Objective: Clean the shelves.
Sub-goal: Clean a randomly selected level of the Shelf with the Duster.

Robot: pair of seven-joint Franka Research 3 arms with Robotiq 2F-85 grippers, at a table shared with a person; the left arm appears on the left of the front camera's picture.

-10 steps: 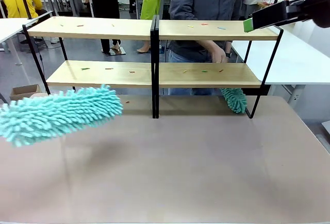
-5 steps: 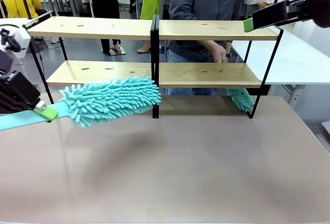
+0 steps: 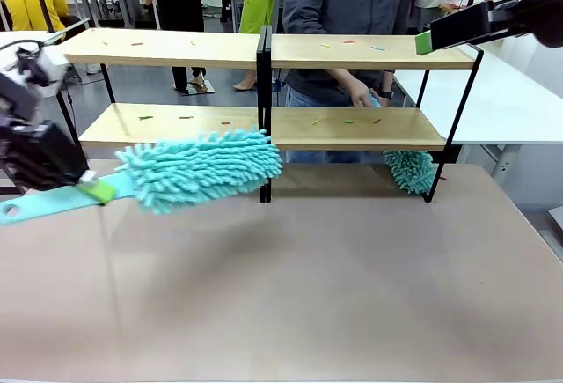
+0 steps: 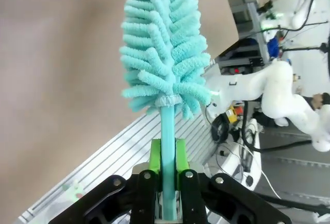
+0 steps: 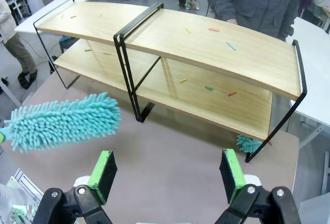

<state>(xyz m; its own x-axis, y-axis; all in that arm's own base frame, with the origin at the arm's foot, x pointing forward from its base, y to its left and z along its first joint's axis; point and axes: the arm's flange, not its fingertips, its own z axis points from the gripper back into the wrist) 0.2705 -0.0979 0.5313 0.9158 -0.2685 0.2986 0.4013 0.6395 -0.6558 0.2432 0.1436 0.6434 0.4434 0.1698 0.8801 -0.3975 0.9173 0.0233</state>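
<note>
The shelves (image 3: 352, 51) stand at the table's far side, four light wooden boards on two black frames side by side, with small coloured scraps on both tiers. My left gripper (image 3: 91, 189) is shut on the handle of a teal fluffy duster (image 3: 202, 170), whose head hangs in front of the lower left board, its tip at the centre post. In the left wrist view the green pads (image 4: 154, 157) clamp the duster's handle (image 4: 167, 131). My right gripper (image 3: 424, 42) hovers high in front of the shelves, on the right, open and empty (image 5: 167, 175). From there the shelves (image 5: 216, 46) and my duster (image 5: 62, 121) lie below.
A person stands behind the shelves; a hand (image 3: 361, 94) reaches past the lower right board and holds a second teal duster (image 3: 406, 170) near the right leg, also seen as a teal tuft (image 5: 249, 142). White tables (image 3: 519, 101) flank the rack. Brown tabletop (image 3: 308, 277) lies in front.
My left arm has swung the duster rightward from the left edge until its head reaches the centre post. The person's duster shifted slightly right. The right gripper stayed still.
</note>
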